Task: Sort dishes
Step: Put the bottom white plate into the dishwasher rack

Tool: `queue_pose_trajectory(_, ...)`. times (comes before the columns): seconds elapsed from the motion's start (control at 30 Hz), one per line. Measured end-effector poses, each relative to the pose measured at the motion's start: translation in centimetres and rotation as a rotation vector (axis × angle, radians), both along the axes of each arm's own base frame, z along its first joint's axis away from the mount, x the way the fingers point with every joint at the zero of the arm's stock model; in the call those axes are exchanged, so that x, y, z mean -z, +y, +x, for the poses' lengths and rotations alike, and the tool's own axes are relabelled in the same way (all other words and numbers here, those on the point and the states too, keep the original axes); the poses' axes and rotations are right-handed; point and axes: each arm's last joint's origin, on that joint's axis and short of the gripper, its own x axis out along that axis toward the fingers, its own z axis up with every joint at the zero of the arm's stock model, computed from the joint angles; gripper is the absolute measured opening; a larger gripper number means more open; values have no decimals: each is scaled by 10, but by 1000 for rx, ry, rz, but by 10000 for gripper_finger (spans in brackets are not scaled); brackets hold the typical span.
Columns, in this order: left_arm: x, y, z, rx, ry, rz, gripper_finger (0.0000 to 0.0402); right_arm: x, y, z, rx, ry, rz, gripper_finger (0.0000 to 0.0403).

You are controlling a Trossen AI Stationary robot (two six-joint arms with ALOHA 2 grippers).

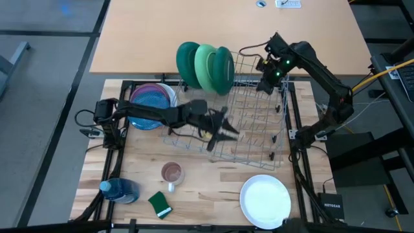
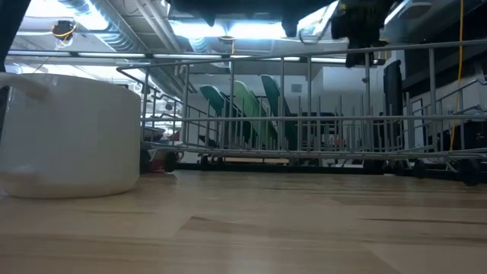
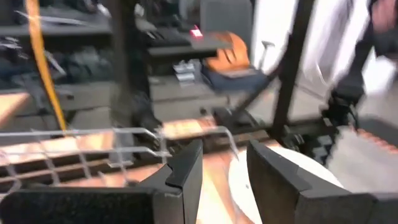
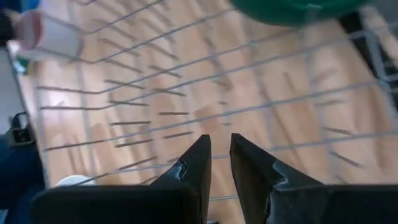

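Observation:
Three green plates (image 1: 206,65) stand on edge in the far left end of the wire dish rack (image 1: 249,139); the low view shows them too (image 2: 251,114). A stack of pink, purple and blue plates (image 1: 154,100) lies left of the rack. A white plate (image 1: 265,200) lies flat at the near right. My left gripper (image 1: 220,129) hovers over the rack's near side, pointing toward the table's right, open and empty (image 3: 224,158). My right gripper (image 1: 268,81) hangs above the rack's far right part, pointing down; its fingers (image 4: 221,146) stand a narrow gap apart with nothing between them.
A mug (image 1: 172,173), a green sponge (image 1: 160,204) and a blue bottle (image 1: 119,189) stand near the table's front left. The mug fills the left of the low view (image 2: 68,133). Bare wood lies between the mug and the white plate.

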Motion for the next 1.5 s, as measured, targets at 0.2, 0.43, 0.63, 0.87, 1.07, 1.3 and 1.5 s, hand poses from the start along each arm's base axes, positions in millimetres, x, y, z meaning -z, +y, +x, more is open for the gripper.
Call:
queue_pose_trajectory(0.2, 9, -18, -1, 41, 92, -3, 113, -27, 64, 7, -47, -18, -39, 65)
queue_pose_trajectory(0.43, 16, -45, -4, 120, 142, 75, 113, -53, 146, -8, 60, -10, -88, 65)
queue_pose_trajectory(0.63, 18, -82, -8, 236, 106, 214, 113, -59, 204, -21, 152, -27, -40, 65)
queue_pose_trajectory(0.87, 20, -122, -16, 259, 60, 401, 113, -19, 269, -15, 220, 50, -17, 65)
queue_pose_trajectory(1.07, 20, -148, -23, 222, 43, 489, 114, 32, 324, -13, 266, 168, 22, 65)
queue_pose_trajectory(1.3, 23, -173, -33, 201, 55, 567, 114, 71, 380, -19, 371, 277, 14, 65)
queue_pose_trajectory(1.5, 28, -189, -39, 236, 79, 591, 113, 103, 423, -21, 448, 361, 55, 65)
